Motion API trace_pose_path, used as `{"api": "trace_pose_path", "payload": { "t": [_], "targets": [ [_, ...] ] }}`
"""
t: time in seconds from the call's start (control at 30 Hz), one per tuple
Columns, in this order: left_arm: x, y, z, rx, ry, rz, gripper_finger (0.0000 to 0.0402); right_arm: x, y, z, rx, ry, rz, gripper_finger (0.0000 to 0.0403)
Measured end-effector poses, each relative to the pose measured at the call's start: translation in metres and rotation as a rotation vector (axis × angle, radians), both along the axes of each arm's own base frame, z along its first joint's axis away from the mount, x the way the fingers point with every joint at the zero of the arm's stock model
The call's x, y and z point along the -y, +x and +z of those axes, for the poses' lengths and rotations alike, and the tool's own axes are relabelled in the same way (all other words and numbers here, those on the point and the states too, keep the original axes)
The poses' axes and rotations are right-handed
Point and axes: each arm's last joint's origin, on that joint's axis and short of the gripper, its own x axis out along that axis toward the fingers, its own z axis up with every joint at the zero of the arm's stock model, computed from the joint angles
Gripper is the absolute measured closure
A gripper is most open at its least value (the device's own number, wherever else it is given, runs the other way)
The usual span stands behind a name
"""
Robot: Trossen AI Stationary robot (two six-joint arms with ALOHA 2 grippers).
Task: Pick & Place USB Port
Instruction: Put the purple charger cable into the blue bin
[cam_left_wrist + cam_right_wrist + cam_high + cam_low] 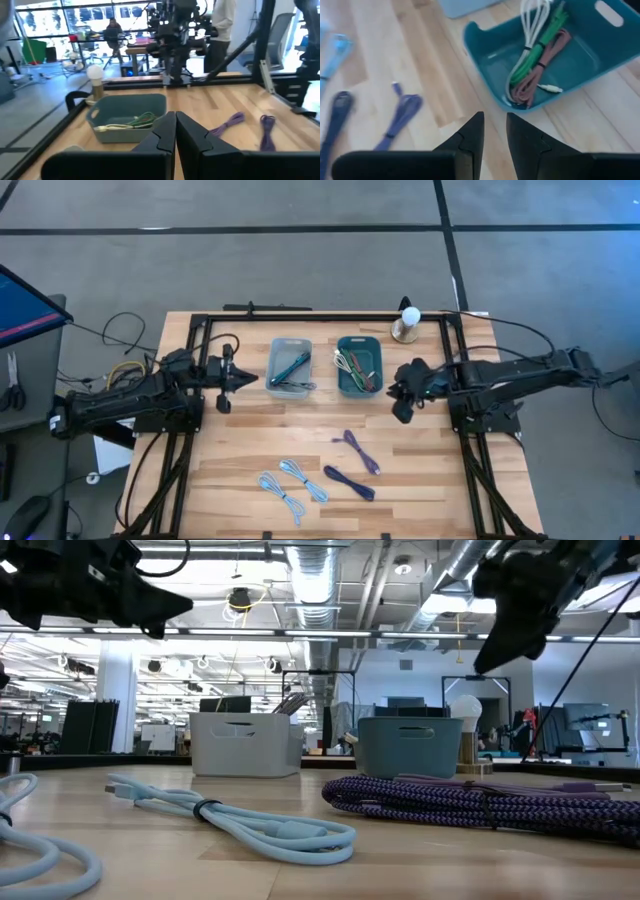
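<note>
Two bins stand at the table's far middle: a light grey bin (290, 340) holding a dark teal cable, and a teal bin (360, 339) (485, 35) with white, green and pinkish cables (535, 65) inside. On the wood nearer me lie two purple cables (360, 450) (348, 482) and two light blue cables (302, 480) (240, 825). My left gripper (255, 378) (175, 117) is shut and empty, raised just left of the grey bin. My right gripper (402, 415) (494, 120) hovers right of the teal bin's near corner, its fingers a narrow gap apart and empty.
A bulb on a wooden base (408, 325) (95, 80) stands at the far edge behind the teal bin. A black frame (300, 315) runs round the table. Bare wood lies between the bins and the cables. People show in the room beyond (112, 30).
</note>
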Motion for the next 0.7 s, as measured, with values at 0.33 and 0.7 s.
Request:
{"api": "trace_pose_path", "payload": {
  "t": [0.33, 0.7],
  "targets": [
    [0.000, 0.000, 0.000, 0.003, -0.044, -0.007, 0.0389, 0.001, 0.030, -0.004, 0.081, -0.101, 0.100, 0.0327],
    [0.000, 0.000, 0.000, 0.002, -0.044, -0.007, 0.0389, -0.008, 0.061, -0.013, 0.220, 0.175, 0.197, 0.0327]
  ]
}}
